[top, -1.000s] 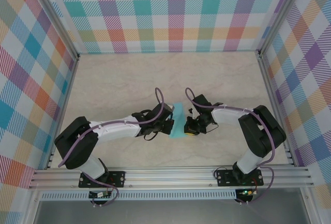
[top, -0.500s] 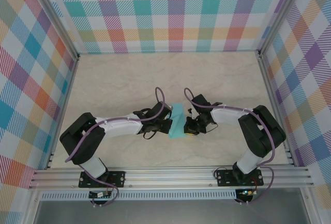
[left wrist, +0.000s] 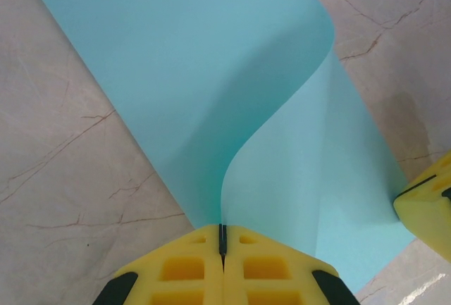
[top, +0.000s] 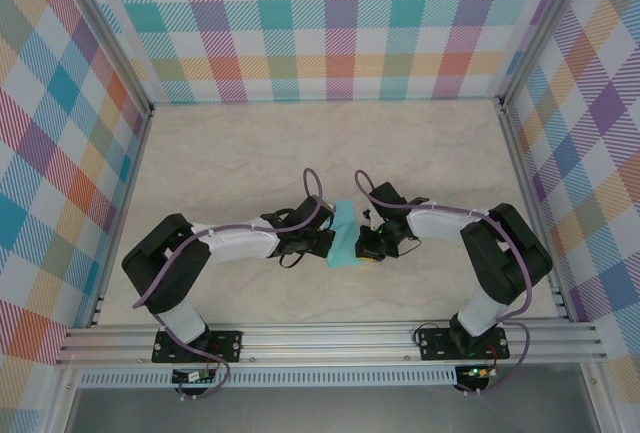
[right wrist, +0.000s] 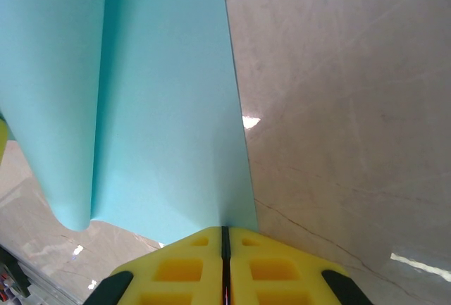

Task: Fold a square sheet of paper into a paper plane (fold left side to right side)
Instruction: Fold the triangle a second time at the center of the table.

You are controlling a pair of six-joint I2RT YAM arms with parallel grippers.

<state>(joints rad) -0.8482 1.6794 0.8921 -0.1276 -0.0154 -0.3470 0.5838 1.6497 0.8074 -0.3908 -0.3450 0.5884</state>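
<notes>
Marble tabletop [top: 230,153], arms [top: 235,243] inward at paper plane [top: 343,235]

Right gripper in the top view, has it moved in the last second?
No. The right gripper sits at the same spot as before mid-table, shut on the right edge of the paper plane.

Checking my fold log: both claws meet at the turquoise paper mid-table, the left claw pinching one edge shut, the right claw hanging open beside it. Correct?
Not quite. The right claw is not open: the right wrist view shows its yellow fingers pressed together on an edge of the turquoise paper. The rest holds: the left claw pinches its edge shut.
</notes>
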